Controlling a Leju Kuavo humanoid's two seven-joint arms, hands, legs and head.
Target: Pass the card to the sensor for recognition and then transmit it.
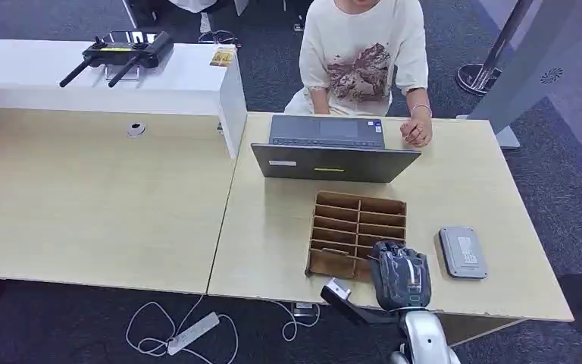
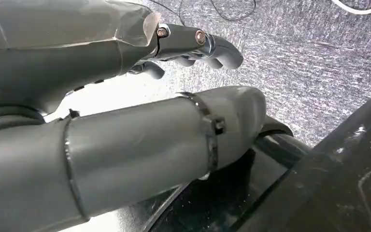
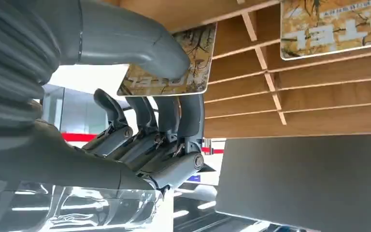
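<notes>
Card (image 3: 171, 72) position: pinched between the thumb and the darker fingers (image 3: 174, 116) of the right hand (image 1: 399, 277), at the near edge of the wooden slotted organiser (image 1: 358, 235) on the counter (image 1: 273, 227). The pinch falls on one end of the card, leaving most of its printed face exposed (probably so that face can be presented to a reader). A second card (image 3: 335, 26) lies in another compartment of the organiser. The grey sensor (image 1: 463, 252) sits flat on the counter just beside the organiser, to the right of the hand, apart from it. A person (image 1: 364, 57) is seated behind the laptop (image 1: 333, 152), presumably as the recipient. The left hand (image 2: 125, 96) hangs over the carpet, fingers extended and holding nothing.
</notes>
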